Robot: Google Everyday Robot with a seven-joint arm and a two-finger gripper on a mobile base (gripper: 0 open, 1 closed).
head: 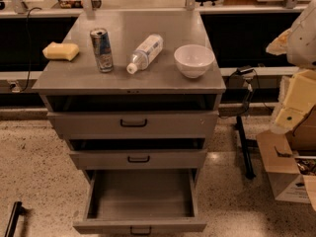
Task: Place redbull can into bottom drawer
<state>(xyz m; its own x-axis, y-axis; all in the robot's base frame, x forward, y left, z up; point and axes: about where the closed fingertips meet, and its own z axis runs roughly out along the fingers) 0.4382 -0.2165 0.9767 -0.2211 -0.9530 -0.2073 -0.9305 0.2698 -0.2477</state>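
The redbull can (101, 50) stands upright on the grey cabinet top (123, 80), towards its left side. The bottom drawer (139, 225) is pulled wide open below, and its inside holds nothing. My gripper is in view, open. Its pale fingers and links of my arm (297, 100) show at the right edge, well away from the can and the drawer.
A yellow sponge (60, 51) lies left of the can. A clear bottle (144, 53) lies on its side to the can's right, beside a white bowl (193, 60). The top drawer (133, 124) and middle drawer (138, 159) are slightly out. Cardboard boxes (289, 174) stand at the right.
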